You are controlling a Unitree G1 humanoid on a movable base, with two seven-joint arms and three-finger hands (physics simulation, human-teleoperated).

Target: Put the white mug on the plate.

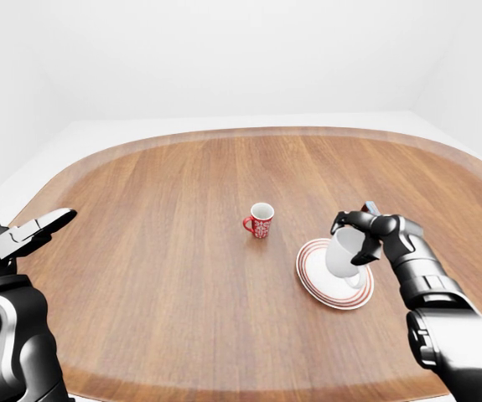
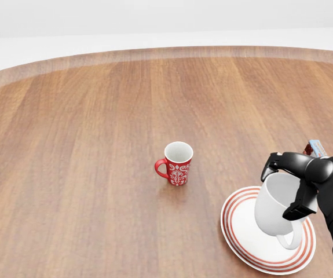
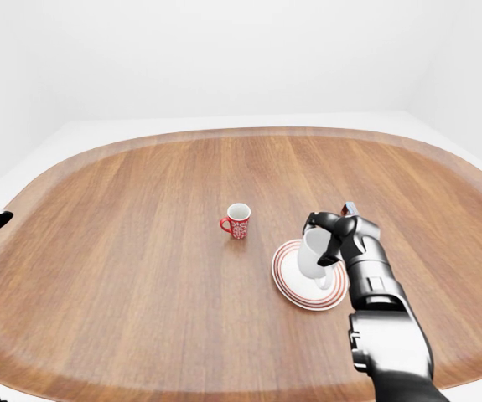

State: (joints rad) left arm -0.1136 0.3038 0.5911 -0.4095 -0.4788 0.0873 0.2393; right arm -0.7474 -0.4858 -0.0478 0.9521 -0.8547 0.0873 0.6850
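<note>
The white mug (image 2: 273,211) hangs tilted over the white, red-ringed plate (image 2: 235,234) at the lower right of the head view, its handle pointing down. My right hand (image 2: 282,189) is shut on the mug, black fingers over the rim and down its right side. Whether the mug's base touches the plate I cannot tell. My left hand (image 1: 33,234) shows only in the two eye views, at the far left off the table's edge, fingers spread open and holding nothing.
A red patterned mug (image 2: 176,163) stands upright on the round wooden table (image 2: 97,145), to the left of and above the plate. A small red-and-blue thing (image 2: 314,147) peeks out just behind my right hand. White floor surrounds the table.
</note>
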